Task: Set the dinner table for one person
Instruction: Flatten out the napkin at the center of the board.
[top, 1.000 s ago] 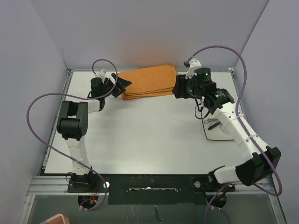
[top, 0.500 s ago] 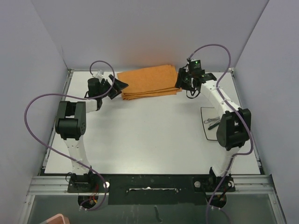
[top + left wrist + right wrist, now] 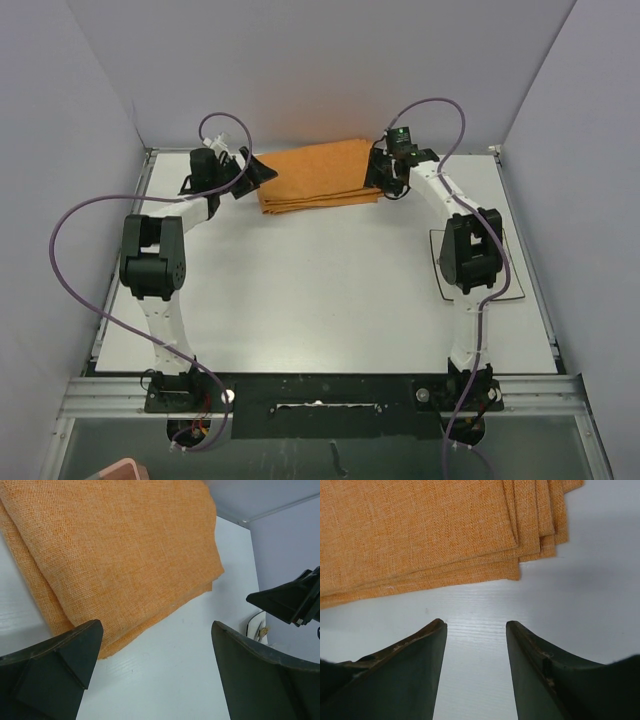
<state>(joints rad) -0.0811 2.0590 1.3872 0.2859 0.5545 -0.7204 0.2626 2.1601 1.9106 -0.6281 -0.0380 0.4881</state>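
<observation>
The dinner table [image 3: 300,280] is a white-grey top. A folded orange cloth [image 3: 318,172] lies at its far middle. My left gripper [image 3: 255,172] stands open at the cloth's left edge; in the left wrist view the gripper [image 3: 156,630] straddles the cloth's [image 3: 115,550] near corner and bare table [image 3: 165,680], with nothing between the jaws. My right gripper [image 3: 378,180] is open at the cloth's right corner. In the right wrist view the gripper [image 3: 476,625] is over bare table just short of the layered cloth [image 3: 420,530] edge, gripping nothing.
A square white plate [image 3: 508,268] with a dark rim sits at the right, mostly covered by the right arm's elbow [image 3: 470,250]. Grey walls close the back and both sides. The right gripper [image 3: 292,600] shows across the cloth in the left wrist view.
The right arm has lowered its gripper at the cloth's right corner, its elbow now over the plate. The left gripper has shifted slightly toward the back, against the cloth's left edge.
</observation>
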